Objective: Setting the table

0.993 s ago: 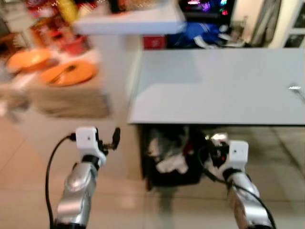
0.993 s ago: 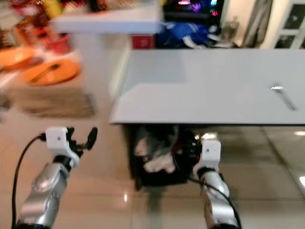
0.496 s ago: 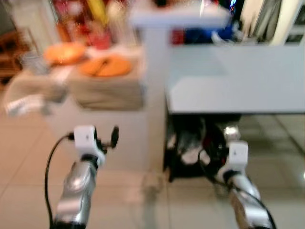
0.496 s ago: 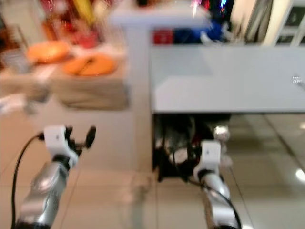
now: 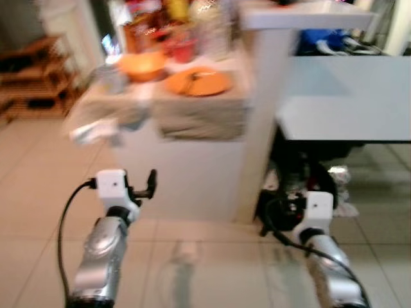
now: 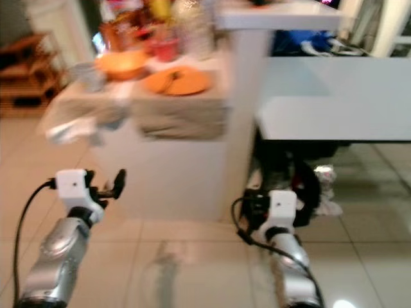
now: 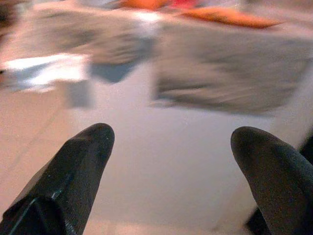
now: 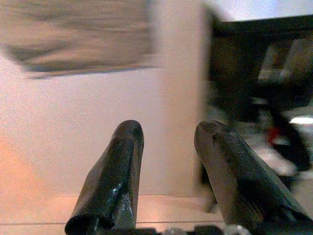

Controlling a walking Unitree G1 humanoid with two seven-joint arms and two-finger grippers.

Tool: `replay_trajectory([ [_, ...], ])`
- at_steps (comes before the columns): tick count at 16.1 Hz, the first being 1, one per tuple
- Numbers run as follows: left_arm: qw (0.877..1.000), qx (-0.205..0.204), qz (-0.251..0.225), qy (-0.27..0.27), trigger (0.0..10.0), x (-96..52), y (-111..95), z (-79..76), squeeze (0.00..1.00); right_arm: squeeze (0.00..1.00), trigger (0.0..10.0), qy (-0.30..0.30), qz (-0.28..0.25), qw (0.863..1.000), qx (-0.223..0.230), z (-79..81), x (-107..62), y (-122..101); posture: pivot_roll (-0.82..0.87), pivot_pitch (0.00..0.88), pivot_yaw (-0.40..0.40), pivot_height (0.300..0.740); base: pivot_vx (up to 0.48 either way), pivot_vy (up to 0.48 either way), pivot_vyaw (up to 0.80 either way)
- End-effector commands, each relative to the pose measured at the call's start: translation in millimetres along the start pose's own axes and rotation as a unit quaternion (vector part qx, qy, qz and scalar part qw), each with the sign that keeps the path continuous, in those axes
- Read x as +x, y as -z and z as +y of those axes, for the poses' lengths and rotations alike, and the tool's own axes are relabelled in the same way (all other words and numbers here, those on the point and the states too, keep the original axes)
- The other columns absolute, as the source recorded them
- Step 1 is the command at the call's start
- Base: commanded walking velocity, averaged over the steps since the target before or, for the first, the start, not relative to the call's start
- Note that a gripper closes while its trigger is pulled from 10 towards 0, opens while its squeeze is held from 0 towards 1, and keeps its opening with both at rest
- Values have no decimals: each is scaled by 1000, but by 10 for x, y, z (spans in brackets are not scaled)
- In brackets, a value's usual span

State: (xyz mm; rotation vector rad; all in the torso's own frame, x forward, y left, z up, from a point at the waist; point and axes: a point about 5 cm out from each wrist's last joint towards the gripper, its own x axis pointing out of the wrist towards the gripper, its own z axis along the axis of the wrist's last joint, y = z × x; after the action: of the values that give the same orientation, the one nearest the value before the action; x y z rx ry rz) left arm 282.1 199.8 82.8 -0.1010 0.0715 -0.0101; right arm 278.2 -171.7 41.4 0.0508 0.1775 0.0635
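Well, everything is blurred, and no label or writing can be read. The orange plate (image 5: 198,82) lies on the cloth-draped table (image 5: 205,119) at about twelve o'clock, with an orange bowl (image 5: 140,64) just beside it toward eleven. A pale grey table (image 5: 347,109) stretches off at two o'clock. The left pincer (image 7: 168,161) hangs wide open, empty, facing the draped cloth; the right pincer (image 8: 168,161) is parted more narrowly, empty, facing the white pillar (image 8: 178,98).
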Motion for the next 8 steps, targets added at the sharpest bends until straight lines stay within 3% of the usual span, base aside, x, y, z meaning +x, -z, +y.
replay_trajectory([
  [1, 1000, 3, -5, -2, 10000, 32, -42, -5, 0, 0, 10000, 1, -5, 1000, -7, -24, 9, -35, -116, 0, 47, 740, 0, 480, 0],
  [3, 1000, 19, -4, -6, 10000, 36, -43, 2, 0, 0, 10000, 0, -5, 1000, -7, -20, 12, -33, -115, 0, 47, 740, 0, 414, 0],
  [8, 999, 48, -1, -13, 10000, 46, -34, 8, 0, 0, 10000, 10, -35, 999, -16, -33, 35, -148, -113, 0, 47, 740, 0, 0, 0],
])
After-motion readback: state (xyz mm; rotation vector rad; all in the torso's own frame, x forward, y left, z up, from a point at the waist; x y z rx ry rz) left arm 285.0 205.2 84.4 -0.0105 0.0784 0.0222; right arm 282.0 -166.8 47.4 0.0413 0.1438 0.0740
